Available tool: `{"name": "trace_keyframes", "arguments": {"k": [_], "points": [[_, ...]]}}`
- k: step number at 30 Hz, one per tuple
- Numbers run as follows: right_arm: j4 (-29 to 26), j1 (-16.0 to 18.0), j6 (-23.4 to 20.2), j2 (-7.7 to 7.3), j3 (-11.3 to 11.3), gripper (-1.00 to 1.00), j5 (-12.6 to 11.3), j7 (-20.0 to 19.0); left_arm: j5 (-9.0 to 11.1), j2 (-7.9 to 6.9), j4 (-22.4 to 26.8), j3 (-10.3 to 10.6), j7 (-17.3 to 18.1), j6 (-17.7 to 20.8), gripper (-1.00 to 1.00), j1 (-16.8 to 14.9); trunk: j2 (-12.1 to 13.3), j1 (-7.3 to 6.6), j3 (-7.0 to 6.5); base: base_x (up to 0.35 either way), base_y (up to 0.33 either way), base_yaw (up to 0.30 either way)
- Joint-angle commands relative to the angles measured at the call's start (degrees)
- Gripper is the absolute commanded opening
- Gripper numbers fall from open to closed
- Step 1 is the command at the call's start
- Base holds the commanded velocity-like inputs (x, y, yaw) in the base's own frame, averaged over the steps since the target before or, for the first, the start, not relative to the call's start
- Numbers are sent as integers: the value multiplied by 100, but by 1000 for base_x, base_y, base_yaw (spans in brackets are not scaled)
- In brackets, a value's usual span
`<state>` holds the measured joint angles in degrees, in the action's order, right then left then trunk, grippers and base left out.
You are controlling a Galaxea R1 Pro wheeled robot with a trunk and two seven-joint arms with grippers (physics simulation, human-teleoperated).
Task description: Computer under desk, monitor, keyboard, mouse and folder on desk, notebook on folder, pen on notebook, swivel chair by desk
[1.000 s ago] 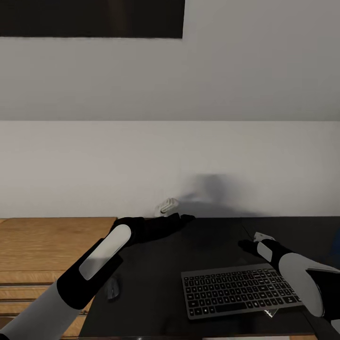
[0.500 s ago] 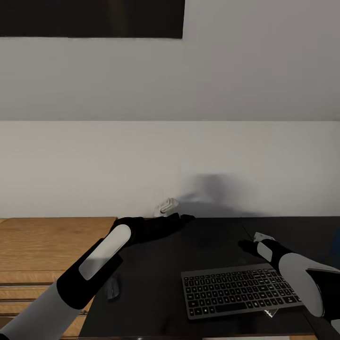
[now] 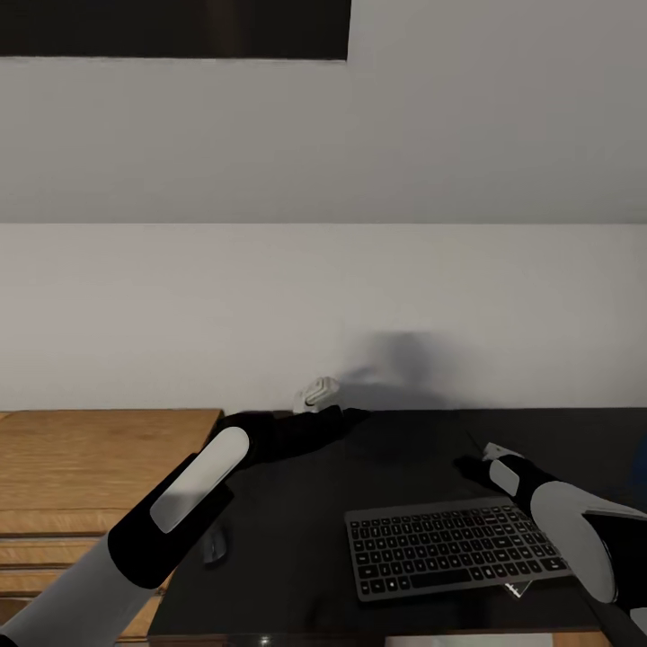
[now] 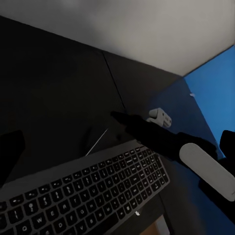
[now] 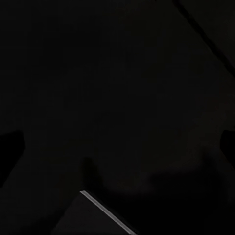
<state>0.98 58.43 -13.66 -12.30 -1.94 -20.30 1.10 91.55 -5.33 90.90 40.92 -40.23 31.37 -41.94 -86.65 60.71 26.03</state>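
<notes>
1. Grey wall (image 3: 323, 305) and a sloped ceiling rise behind the desk (image 3: 395, 449); a dark skylight frame (image 3: 171, 27) sits at the top.
2. Desk: glossy black top. A light wooden chest (image 3: 90, 458) stands just beside it, on the left arm's side.
3. Keyboard (image 3: 454, 546): flat on the desk, dark keys in a silver frame, long axis running across the desk parallel to its front edge, slightly skewed. It lies nearer the robot than both pincers, just beside the right arm (image 3: 575, 530). The left wrist view shows it too (image 4: 83, 193), with a blue panel (image 4: 215, 98) past the desk's edge.
4. Mouse (image 3: 214, 545): small, dark, on the desk near its chest-side edge, partly hidden beneath the left forearm (image 3: 189, 494); long axis points roughly toward the wall. It lies behind the left pincer, toward the robot.
5. Left pincer (image 3: 346, 416): reaches over the desk toward the wall; opening cannot be told, nothing seen in it. A small white part of it shows against the wall.
6. Right pincer (image 3: 467, 465): low over the desk past the keyboard's far edge; seen from the left wrist (image 4: 117, 116), opening cannot be told, nothing seen held.
</notes>
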Motion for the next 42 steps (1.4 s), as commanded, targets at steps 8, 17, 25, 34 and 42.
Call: {"name": "trace_keyframes", "arguments": {"k": [8, 17, 25, 34, 42], "points": [[7, 5, -25, 0, -17, 100, -51, 17, 48, -3, 5, 7, -46, -9, 100, -7, -327, 176, 151, 0, 0, 0], [7, 3, -38, 0, -17, 100, -53, 22, 44, -6, -19, 12, -39, -2, 100, -7, -367, 198, 169, 0, 0, 0], [7, 4, -111, 0, -17, 100, -56, 173, 30, -111, -20, 118, -29, -8, 100, -7, -367, 198, 169, 0, 0, 0], [7, 3, -168, 0, -17, 100, -62, 316, 29, -126, -20, 152, -34, -13, 100, -7, -367, 198, 169, 0, 0, 0], [7, 5, -171, 0, -17, 100, -62, 340, 29, -128, -20, 153, -45, -17, 100, -7, -367, 198, 169, -19, 0, 0]]}}
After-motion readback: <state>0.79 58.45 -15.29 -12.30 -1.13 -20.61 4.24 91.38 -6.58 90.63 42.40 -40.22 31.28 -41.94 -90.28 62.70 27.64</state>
